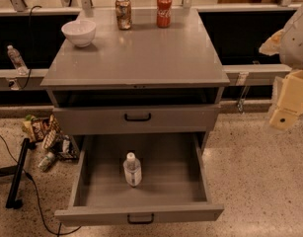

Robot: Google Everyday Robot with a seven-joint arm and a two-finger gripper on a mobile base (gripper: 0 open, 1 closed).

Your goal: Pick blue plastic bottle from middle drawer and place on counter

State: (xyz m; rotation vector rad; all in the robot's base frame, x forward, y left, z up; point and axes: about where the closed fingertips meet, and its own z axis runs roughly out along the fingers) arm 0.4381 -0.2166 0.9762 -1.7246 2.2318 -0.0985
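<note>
The blue plastic bottle, clear with a white cap and a pale label, stands upright on the floor of the open middle drawer, near its centre. The counter is the flat grey cabinet top above. My gripper is at the right edge of the view, cream-coloured, well to the right of the cabinet and above the floor, far from the bottle.
On the counter stand a white bowl at the back left, a worn can and a red cola can at the back. A closed drawer front sits above the open drawer. Snack bags and a black stand lie on the floor at left. A small bottle stands on the left ledge.
</note>
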